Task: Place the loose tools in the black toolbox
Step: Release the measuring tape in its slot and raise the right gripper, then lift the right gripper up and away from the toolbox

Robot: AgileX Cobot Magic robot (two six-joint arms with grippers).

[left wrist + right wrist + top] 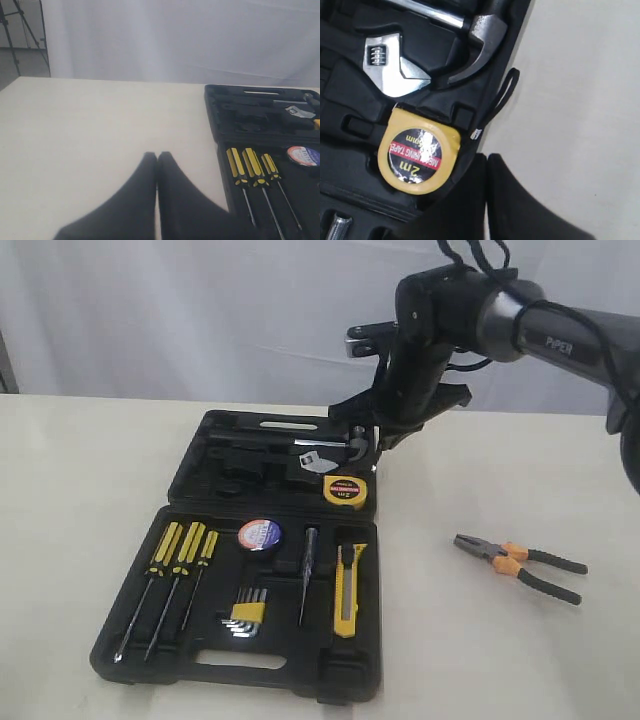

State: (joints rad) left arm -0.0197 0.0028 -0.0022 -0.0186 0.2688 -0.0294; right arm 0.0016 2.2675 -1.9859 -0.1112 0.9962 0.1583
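Note:
The black toolbox lies open on the table. The yellow tape measure sits in its far half, at the right edge. The dark tape roll and the yellow utility knife rest in the near half. The orange-and-black pliers lie loose on the table to the right of the box. My right gripper is shut and empty, just beside the tape measure over the box's right edge. My left gripper is shut and empty above bare table, left of the box.
The near half also holds three yellow-and-black screwdrivers, a hex key set and a thin tester screwdriver. A wrench and a hammer head fill the far half. A white curtain hangs behind the table.

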